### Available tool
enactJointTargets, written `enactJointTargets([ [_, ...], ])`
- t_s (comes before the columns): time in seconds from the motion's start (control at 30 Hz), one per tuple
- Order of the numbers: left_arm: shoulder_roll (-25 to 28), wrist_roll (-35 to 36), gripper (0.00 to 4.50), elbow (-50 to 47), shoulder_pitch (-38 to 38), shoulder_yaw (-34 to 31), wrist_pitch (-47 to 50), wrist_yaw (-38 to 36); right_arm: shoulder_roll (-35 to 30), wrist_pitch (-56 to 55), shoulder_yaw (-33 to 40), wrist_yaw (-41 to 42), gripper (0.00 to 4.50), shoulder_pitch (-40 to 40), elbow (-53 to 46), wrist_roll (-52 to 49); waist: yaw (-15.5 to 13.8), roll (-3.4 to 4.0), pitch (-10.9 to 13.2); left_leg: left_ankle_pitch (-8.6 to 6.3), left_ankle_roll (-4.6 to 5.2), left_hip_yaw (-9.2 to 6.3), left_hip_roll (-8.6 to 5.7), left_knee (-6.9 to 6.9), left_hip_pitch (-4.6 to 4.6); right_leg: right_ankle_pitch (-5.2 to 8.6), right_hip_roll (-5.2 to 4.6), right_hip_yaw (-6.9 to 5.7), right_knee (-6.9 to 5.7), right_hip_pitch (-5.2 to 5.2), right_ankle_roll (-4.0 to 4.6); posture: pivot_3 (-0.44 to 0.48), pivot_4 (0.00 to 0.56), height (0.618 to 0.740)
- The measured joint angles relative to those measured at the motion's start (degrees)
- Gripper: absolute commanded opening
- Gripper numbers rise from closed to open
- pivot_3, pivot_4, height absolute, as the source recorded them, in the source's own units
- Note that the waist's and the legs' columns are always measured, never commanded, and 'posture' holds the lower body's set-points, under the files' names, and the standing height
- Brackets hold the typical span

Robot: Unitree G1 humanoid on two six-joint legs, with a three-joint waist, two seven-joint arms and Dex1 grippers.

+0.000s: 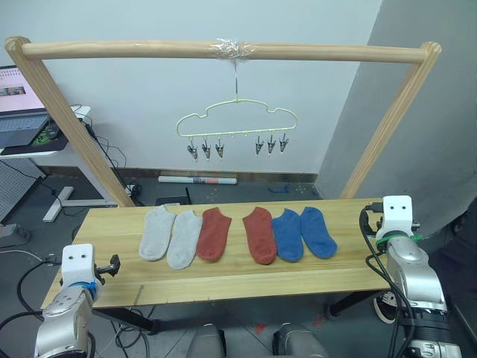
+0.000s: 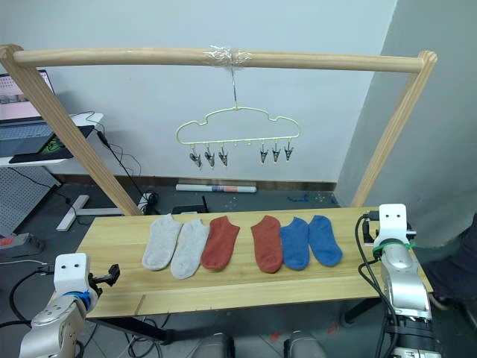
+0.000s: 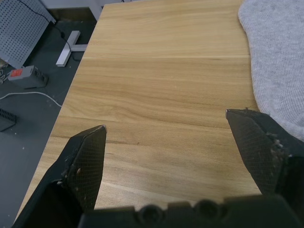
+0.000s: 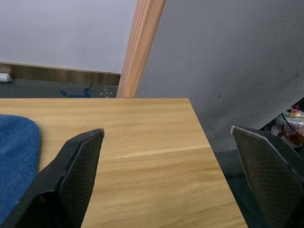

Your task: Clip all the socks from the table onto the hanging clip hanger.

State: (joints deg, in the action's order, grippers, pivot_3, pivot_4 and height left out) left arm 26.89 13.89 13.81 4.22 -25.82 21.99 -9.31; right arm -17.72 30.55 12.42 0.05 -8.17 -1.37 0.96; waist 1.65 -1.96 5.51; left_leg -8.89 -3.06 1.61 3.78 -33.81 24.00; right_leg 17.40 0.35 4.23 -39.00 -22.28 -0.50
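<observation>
On the light wooden table point(image 1: 112, 224) the socks lie flat in a row: two light grey point(image 1: 156, 232) point(image 1: 184, 239), two rust red point(image 1: 215, 233) point(image 1: 260, 233) and two blue point(image 1: 287, 234) point(image 1: 318, 231). Above them hangs the pale-yellow clip hanger point(image 1: 237, 119), its metal clips point(image 1: 206, 149) holding nothing. My left gripper point(image 3: 165, 120) is open over bare wood at the table's left end, with a grey sock point(image 3: 275, 61) just beside one finger. At the table's right end my right gripper point(image 4: 166, 129) is open, with a blue sock point(image 4: 16, 156) off to one side.
A thick wooden pole frame point(image 1: 223, 50) spans the table, its slanted legs point(image 1: 74, 134) point(image 1: 387, 127) at either end; the hanger hooks on its taped middle. A desk with a laptop point(image 1: 19, 112) stands far left. A grey partition point(image 1: 432, 112) is close on the right.
</observation>
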Motion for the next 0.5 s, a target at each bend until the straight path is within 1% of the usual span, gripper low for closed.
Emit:
enactJointTargets([
  [0.03,0.0,0.0,4.47,0.0,0.0,0.0,0.0,0.0,0.0,0.0,0.0,0.0,4.5,0.0,0.0,0.0,0.0,0.0,0.0,0.0,0.0,0.0,0.0,0.0,0.0,0.0,0.0,0.0,0.0,0.0,0.0,0.089,0.112,0.74],
  [0.07,0.1,0.0,4.47,0.0,0.0,0.0,0.1,-0.1,0.0,0.0,0.0,0.0,4.5,0.0,0.0,0.0,0.0,-0.01,0.0,0.0,0.0,0.0,0.0,0.0,0.0,0.0,0.0,0.0,0.0,0.0,0.0,0.09,0.119,0.74],
  [0.17,0.5,0.4,4.47,-0.5,0.6,-0.4,0.0,-1.0,0.0,0.0,0.0,0.1,4.5,-0.6,0.1,-0.1,0.0,-0.15,0.9,-0.15,-0.23,-0.02,0.04,0.0,-0.07,0.01,-0.04,-0.01,0.01,-0.03,0.05,0.094,0.123,0.74],
  [0.33,0.7,0.8,4.47,-3.7,1.9,-0.9,-1.2,-3.0,0.0,0.0,0.0,0.7,4.5,-1.9,0.5,-0.5,-0.1,-0.25,1.5,0.01,0.04,0.01,0.04,0.0,0.13,0.02,-0.11,-0.03,0.02,0.01,0.04,0.093,0.141,0.74],
  [0.5,0.2,3.9,4.47,-12.6,3.1,-1.8,-0.8,-5.0,-0.4,-1.0,-0.4,4.4,4.5,-2.6,0.7,-2.0,-0.3,-0.29,2.4,0.0,0.06,-0.04,0.3,0.01,0.31,0.03,-0.15,-0.04,0.03,-0.03,0.01,0.105,0.159,0.74],
])
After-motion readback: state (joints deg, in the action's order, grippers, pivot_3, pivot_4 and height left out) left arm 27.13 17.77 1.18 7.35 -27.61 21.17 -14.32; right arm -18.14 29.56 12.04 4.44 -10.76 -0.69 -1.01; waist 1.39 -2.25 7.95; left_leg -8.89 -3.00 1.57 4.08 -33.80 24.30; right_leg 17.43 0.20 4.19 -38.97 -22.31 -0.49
